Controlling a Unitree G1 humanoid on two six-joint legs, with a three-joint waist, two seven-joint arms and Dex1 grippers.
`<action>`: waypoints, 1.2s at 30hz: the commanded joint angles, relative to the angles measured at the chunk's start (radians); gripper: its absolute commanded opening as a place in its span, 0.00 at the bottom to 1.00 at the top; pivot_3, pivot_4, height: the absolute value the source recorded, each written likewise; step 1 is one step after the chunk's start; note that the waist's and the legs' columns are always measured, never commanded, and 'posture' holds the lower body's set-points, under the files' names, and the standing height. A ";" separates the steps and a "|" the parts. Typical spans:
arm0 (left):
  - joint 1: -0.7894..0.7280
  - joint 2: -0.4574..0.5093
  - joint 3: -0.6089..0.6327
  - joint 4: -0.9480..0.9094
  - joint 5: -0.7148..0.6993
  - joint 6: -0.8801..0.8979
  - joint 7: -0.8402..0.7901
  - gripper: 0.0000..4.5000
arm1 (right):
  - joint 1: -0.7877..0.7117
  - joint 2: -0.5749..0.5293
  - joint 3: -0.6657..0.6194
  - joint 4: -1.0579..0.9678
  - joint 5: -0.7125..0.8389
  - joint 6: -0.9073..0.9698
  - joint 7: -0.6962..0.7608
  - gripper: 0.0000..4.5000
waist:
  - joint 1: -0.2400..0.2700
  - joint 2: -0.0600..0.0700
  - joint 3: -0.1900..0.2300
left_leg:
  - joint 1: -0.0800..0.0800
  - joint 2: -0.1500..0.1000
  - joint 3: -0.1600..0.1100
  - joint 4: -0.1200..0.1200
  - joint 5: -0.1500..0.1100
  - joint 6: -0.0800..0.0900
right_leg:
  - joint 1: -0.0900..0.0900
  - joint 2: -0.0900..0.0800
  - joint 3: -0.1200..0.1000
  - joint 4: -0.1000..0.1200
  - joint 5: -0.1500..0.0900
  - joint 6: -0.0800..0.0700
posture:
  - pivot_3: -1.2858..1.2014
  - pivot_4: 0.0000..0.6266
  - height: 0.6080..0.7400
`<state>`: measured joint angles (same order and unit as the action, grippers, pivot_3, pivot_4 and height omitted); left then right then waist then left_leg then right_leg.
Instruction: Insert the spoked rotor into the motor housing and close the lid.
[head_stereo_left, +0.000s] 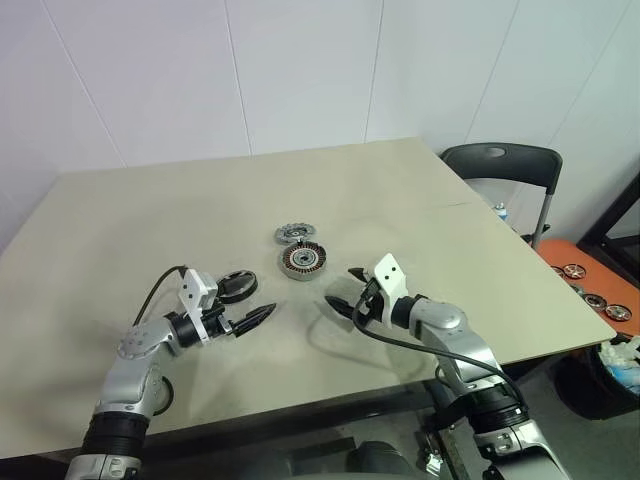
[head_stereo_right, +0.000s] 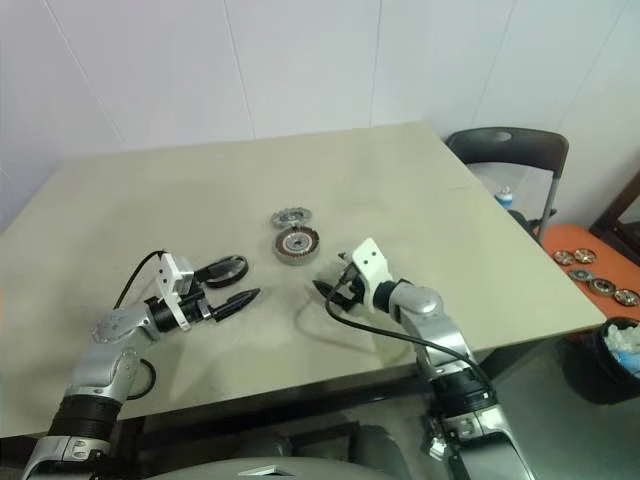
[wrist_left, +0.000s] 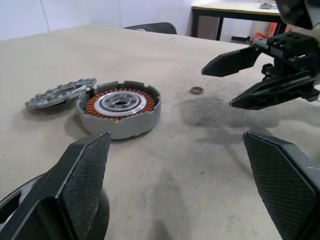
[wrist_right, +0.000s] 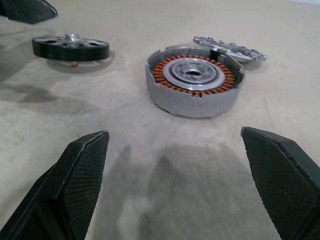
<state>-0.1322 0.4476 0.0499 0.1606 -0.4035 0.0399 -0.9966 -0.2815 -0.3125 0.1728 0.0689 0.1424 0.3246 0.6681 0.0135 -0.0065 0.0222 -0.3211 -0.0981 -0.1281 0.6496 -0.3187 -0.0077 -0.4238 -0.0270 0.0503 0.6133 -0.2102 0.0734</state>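
Illumination is bright, even and diffuse, consistent with overhead room lighting. The tabletop (head_stereo_left: 200, 220) is uniformly lit in the head views, with no glare and no hot spots. Shadows are soft-edged: a faint dark patch lies on the tabletop beneath the right hand (head_stereo_left: 342, 291), and a weaker one beneath the left hand (head_stereo_left: 252, 306). In the wrist views, diffuse grey shadows spread across the surface near the motor housing (wrist_right: 192, 82), whose metal centre shows a mild sheen. Focus is sharp on the housing and on the textured fingertips (wrist_right: 85, 175); the background furniture in the left wrist view is slightly soft. Straight wall seams show no marked bending at the frame edges.
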 joint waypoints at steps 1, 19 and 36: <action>-0.050 -0.008 -0.017 0.007 0.008 -0.002 -0.012 1.00 | 0.006 -0.014 -0.049 -0.046 0.013 -0.012 -0.021 0.98 | 0.000 0.000 0.000 | 0.000 0.000 0.000 0.000 0.000 0.000 | 0.000 0.000 0.000 0.000 0.000 0.000 | 0.52 0.00 1.00; 0.004 0.008 0.044 -0.095 -0.009 0.002 0.046 1.00 | -0.584 0.258 0.250 0.681 -0.257 -0.107 -0.003 0.98 | -0.025 0.000 0.000 | 0.000 0.000 -0.001 -0.002 0.001 -0.003 | -0.003 0.000 -0.001 0.001 0.002 -0.003 | 0.52 0.00 1.00; 0.143 0.022 0.118 -0.237 -0.016 0.011 0.162 1.00 | -0.537 0.303 0.248 0.772 -0.299 -0.145 0.082 0.73 | -0.034 0.004 0.000 | 0.002 0.000 0.000 -0.002 0.000 -0.001 | -0.002 0.000 -0.001 0.005 0.001 -0.002 | 0.52 0.00 1.00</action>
<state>0.0154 0.4665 0.1410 -0.0372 -0.4050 0.0587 -0.8455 -0.8360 -0.0181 0.4244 0.8295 -0.1586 0.1680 0.7447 -0.0201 -0.0030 0.0223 -0.3187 -0.0985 -0.1282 0.6473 -0.3182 -0.0091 -0.4259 -0.0268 0.0496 0.6182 -0.2088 0.0710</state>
